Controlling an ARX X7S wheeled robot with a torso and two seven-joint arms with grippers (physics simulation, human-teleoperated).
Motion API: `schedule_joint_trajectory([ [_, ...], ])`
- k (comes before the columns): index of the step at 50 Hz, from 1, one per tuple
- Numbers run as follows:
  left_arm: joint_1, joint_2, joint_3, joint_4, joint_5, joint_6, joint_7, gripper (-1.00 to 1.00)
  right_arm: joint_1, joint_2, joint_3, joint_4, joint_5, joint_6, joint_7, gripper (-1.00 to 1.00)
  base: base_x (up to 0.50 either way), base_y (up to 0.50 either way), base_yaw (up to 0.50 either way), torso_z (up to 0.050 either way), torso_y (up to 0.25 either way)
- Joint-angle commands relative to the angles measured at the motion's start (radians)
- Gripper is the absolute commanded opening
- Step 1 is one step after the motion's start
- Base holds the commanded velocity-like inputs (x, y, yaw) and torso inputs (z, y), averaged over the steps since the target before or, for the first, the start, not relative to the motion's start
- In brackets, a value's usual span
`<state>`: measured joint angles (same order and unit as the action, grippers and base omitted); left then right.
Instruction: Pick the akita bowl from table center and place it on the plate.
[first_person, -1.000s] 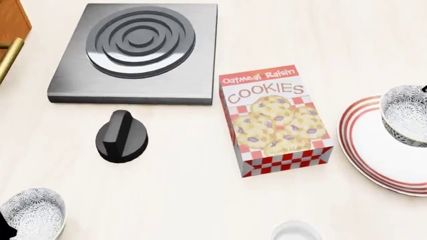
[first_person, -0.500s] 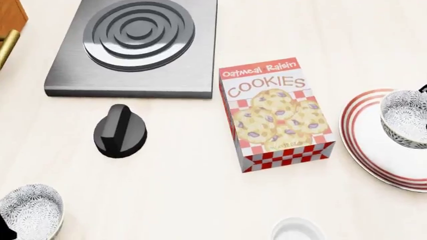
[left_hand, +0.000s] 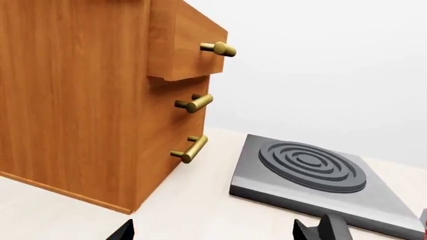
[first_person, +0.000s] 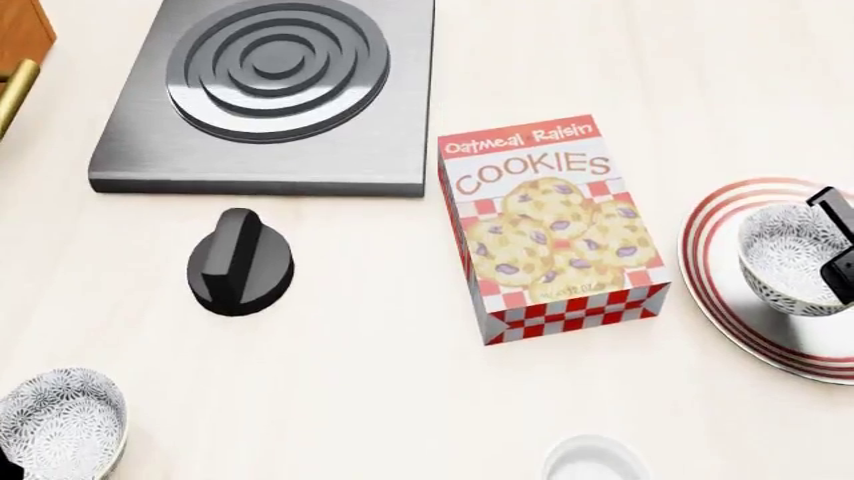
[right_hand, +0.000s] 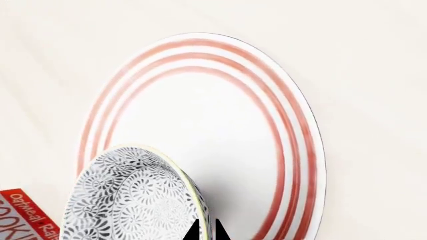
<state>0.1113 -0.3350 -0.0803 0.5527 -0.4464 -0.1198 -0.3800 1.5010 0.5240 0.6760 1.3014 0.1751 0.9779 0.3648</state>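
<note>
At the tabletop's right edge, right gripper (first_person: 835, 245) pinches the akita bowl (first_person: 790, 258) by its rim, one finger each side of the wall per the right wrist view, fingertips nearly together. Bowl sits over the plate (first_person: 727, 300), toward the plate's left side; can't tell if it's touching down or just above. Left gripper (left_hand: 227, 231) shows only two dark fingertips, well apart, nothing between them. Cookie box (first_person: 550, 230) lies mid-table, just left of the plate. Stove burner (first_person: 274, 90) at the far left, black knob (first_person: 240, 262) in front of it. Second patterned bowl (first_person: 60, 422) at the near-left corner, white cup (first_person: 594, 460) at the near edge. Wooden drawer cabinet (left_hand: 100, 95) stands beside the burner.
</note>
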Motion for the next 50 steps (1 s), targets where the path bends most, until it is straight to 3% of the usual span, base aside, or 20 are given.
schedule_joint_trajectory([
  [1, 0.005, -0.004, 0.001, 0.004, -0.002, 0.003, -0.002, 1.0, 0.025, -0.015, 0.117, 0.007, -0.128, -0.022, -0.033, -1.0, 0.0, 0.0, 0.0, 0.0, 0.0],
  [42, 0.024, -0.017, 0.017, 0.022, -0.001, 0.019, -0.003, 1.0, -0.006, -0.01, 0.189, 0.007, -0.172, -0.083, -0.031, -1.0, 0.0, 0.0, 0.0, 0.0, 0.0],
  [43, 0.025, -0.018, 0.018, 0.024, -0.001, 0.019, -0.003, 1.0, -0.006, -0.01, 0.19, 0.007, -0.172, -0.084, -0.029, 1.0, 0.0, 0.0, 0.0, 0.0, 0.0],
  [50, 0.025, -0.021, 0.02, 0.029, -0.003, 0.017, -0.005, 1.0, -0.004, -0.007, 0.198, 0.007, -0.169, -0.101, -0.03, 1.0, 0.0, 0.0, 0.0, 0.0, 0.0],
])
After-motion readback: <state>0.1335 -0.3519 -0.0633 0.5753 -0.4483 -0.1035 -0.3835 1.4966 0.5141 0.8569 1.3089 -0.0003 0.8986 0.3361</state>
